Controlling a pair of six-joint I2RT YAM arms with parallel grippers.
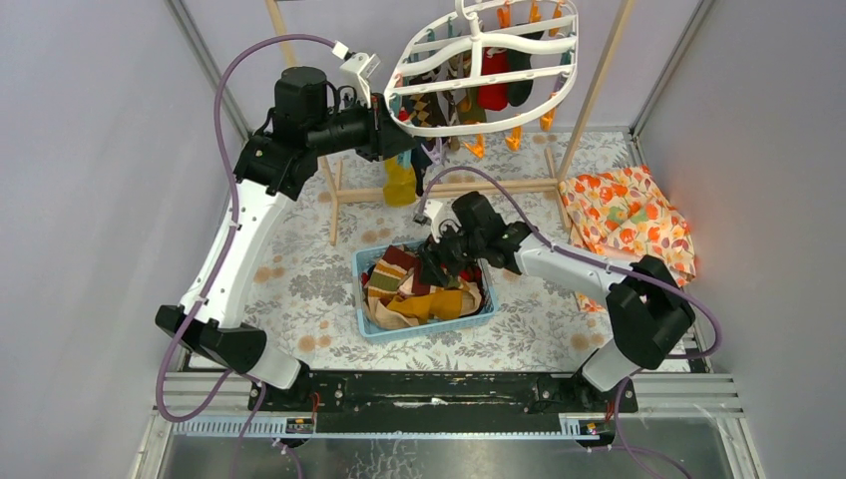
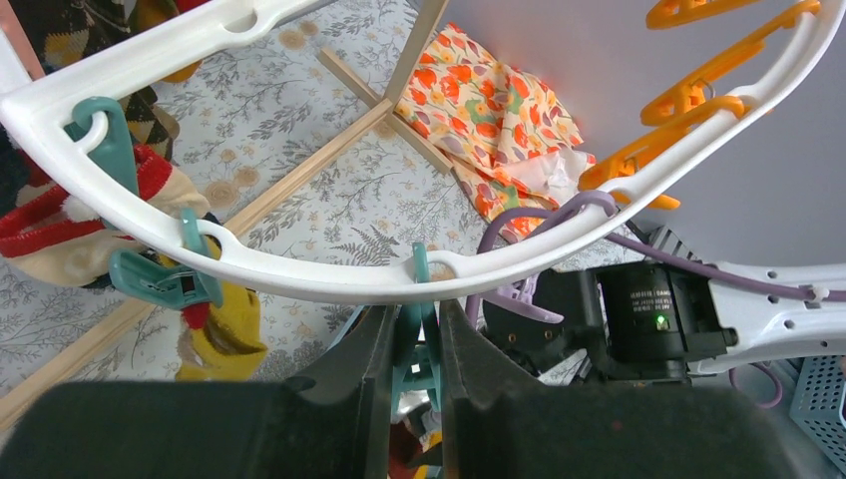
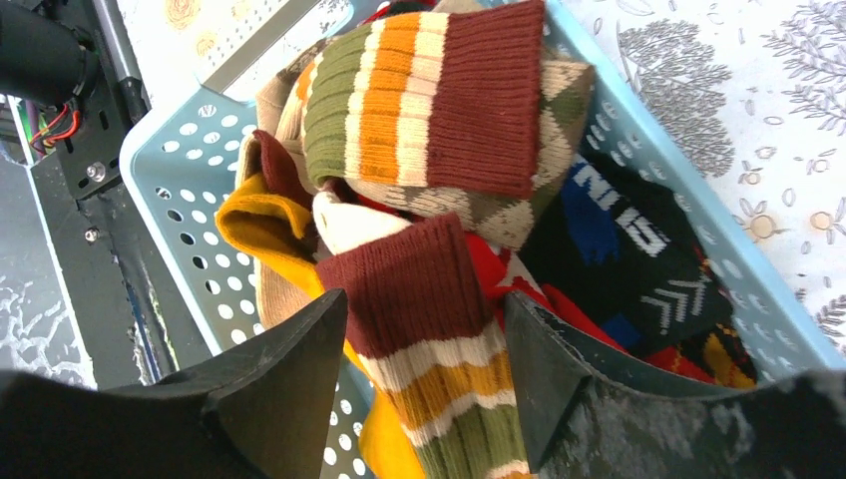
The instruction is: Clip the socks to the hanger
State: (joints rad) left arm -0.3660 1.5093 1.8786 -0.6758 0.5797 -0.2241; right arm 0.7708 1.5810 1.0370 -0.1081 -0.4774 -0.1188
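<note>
The white oval hanger [image 1: 479, 45] hangs at the back with orange and teal clips; red, dark, argyle and yellow socks [image 1: 492, 92] hang from it. My left gripper [image 1: 399, 135] is shut on a teal clip [image 2: 419, 344] under the hanger's rim [image 2: 299, 279]. More socks [image 1: 414, 289] fill a light blue basket [image 1: 424, 324]. My right gripper [image 1: 434, 264] is open over the basket, its jaws on either side of a striped brown-orange-green sock [image 3: 439, 339] lying on the pile.
A wooden rail frame [image 1: 449, 188] stands under the hanger. An orange floral cloth [image 1: 629, 215] lies at the right, also in the left wrist view [image 2: 489, 110]. Grey enclosure walls close in both sides. The basket wall [image 3: 180, 170] is left of my right jaws.
</note>
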